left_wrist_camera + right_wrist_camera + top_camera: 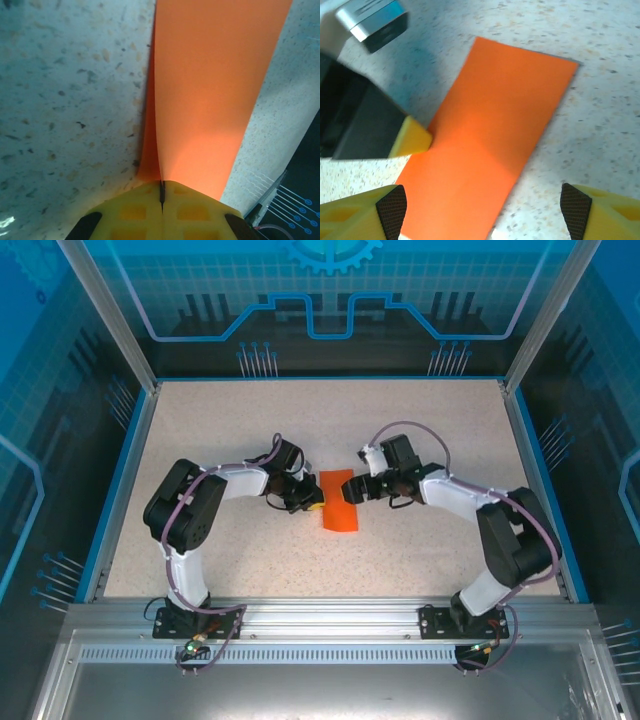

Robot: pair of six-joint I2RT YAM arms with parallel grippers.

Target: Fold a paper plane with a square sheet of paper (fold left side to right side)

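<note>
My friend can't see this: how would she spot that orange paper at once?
On the speckled beige table, look at its middle. There lies the square sheet of paper, folded to a narrow strip, one edge pinched by the left end effector. Nothing else there is bright orange.

Bright o/head light; wrist cams blurry; paper (215, 100) glows.

Smooth matt orange paper (495, 125) on a speckled matt table (600, 125).
</note>
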